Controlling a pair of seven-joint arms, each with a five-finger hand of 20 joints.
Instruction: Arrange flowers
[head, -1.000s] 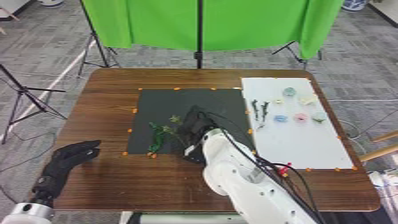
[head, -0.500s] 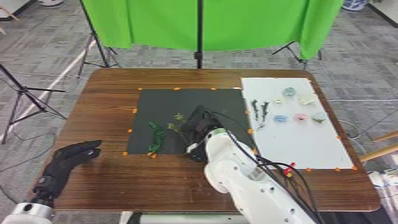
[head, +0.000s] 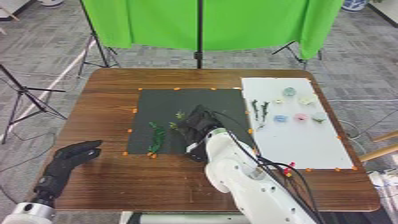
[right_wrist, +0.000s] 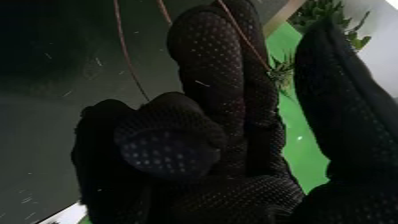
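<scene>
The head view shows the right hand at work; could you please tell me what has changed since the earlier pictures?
The right hand has shifted slightly right, and the yellow-green sprig beside it has moved slightly forward and right; whether it is gripped, I cannot tell. The dark green sprig and left hand stayed put.

The counter (head: 108, 107) is smooth wood, the dark sheet (head: 162, 106) matt, and the right fingers (head: 204, 120) wear dotted fabric.
</scene>
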